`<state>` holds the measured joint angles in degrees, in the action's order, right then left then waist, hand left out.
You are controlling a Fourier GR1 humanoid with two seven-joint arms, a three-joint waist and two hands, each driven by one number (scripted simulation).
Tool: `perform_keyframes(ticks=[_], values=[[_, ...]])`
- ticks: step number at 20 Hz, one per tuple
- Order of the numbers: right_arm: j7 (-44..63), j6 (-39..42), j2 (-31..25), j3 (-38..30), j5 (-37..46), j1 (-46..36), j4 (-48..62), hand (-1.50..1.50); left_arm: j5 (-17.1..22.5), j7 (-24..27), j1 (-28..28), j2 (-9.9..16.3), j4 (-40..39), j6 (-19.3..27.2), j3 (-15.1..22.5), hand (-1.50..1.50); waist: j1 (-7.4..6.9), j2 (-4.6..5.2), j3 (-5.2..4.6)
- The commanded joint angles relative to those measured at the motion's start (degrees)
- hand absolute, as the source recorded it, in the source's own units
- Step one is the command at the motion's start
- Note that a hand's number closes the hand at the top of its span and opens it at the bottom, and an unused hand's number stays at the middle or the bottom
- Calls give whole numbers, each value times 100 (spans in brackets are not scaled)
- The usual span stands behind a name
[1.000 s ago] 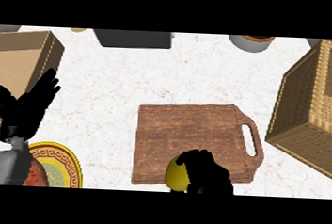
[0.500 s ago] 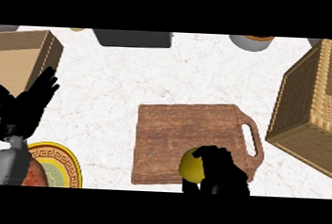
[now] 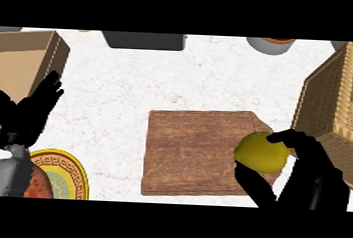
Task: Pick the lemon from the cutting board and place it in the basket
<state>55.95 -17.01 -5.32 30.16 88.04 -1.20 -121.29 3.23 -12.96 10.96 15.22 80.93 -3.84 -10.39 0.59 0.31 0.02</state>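
My right hand [image 3: 310,174] is curled round the yellow lemon [image 3: 260,150] and holds it over the right edge of the brown wooden cutting board [image 3: 196,149], hiding the board's handle. The fingers wrap the lemon's right and lower sides. The wicker basket [image 3: 336,105] stands at the right edge, just right of the lemon, its inside partly out of frame. At the left edge my left hand [image 3: 24,114] rests open, fingers up.
A cardboard box [image 3: 23,67] sits at the upper left behind my left hand. A patterned yellow plate [image 3: 62,176] lies at the lower left. A dark grey container [image 3: 144,40] and a round pot [image 3: 271,44] stand along the back.
My right hand has carried the lemon up and to the right, from the board's near edge toward the basket. The left hand has not moved.
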Motion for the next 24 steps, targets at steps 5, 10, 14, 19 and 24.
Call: perform_keyframes(ticks=[5, 10, 14, 19, 24], values=[[-720, 714, -1112, -2923, -3366, -709, -329, 150, -111, 46, 207, -72, -117, 119, 45, 0, -39, 10, 10], [-753, 368, -1419, -4146, -3479, -891, 262, 150, -58, -58, 95, -87, -17, 52, 64, 0, -15, -28, 1], [-1883, 180, -1627, -4686, -4676, -1007, 1566, -150, 4, 252, 337, -5, -547, -108, -84, 0, -43, -18, -1], [-2519, 344, -1932, -4815, -5040, -1673, 2512, -150, -232, 19, 380, -140, -319, 107, 106, 0, -70, -22, -1], [-2903, -122, -1697, -5112, -5310, -1533, 2331, -150, -76, 111, 279, 51, -463, -110, -127, 0, -56, -27, -2]])
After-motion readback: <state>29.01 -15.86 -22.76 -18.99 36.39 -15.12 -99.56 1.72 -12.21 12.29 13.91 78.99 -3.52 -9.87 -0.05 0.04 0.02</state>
